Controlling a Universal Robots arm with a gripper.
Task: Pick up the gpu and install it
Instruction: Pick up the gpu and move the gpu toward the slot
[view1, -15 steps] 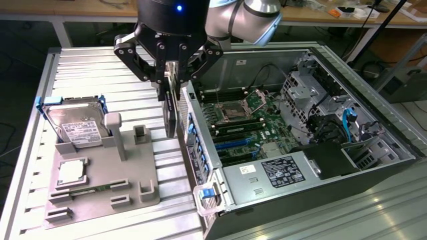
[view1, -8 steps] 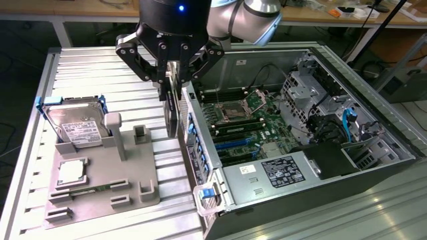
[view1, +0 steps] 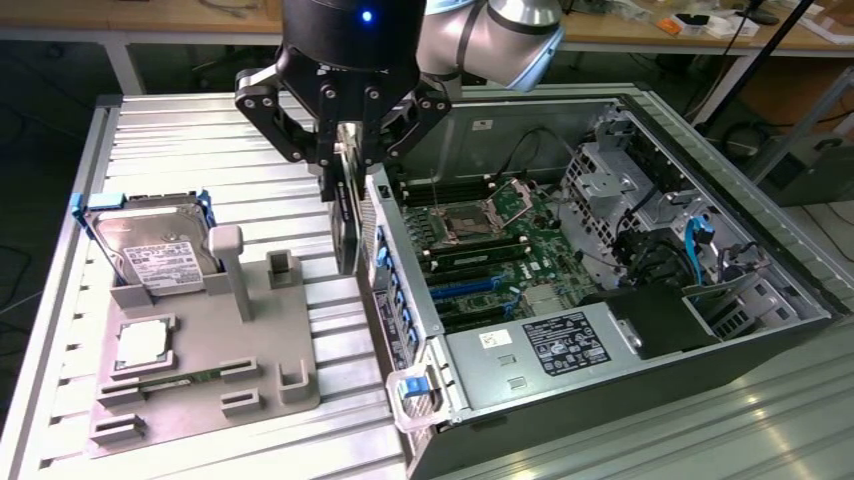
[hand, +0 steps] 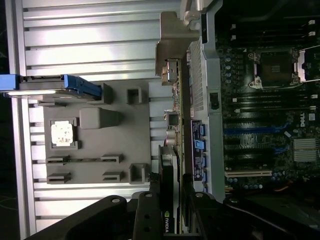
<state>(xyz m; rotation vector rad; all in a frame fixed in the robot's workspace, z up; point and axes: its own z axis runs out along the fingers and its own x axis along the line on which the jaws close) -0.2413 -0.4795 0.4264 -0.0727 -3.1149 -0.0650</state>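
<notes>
**Hand**: black, two-fingered, pointing down, closed on the gpu's upper edge. In the wrist view its fingers clamp the card from both flat sides.

**Gpu**: held upright and edge-on, between the fixture and the case, just beside the case's open wall. Dark body with a silvery bracket in the wrist view. I cannot tell whether its lower end touches anything.

**Case**: lying open on the table, with the motherboard exposed and the CPU socket bare.

**Fixture**: grey plate on the table, on the exterior view's left of the case. It holds:
- hard drive, leaning in a blue-handled frame
- processor, flat in its pocket
- memory stick, in its slot near the processor

**Table**: ribbed aluminium.
</notes>
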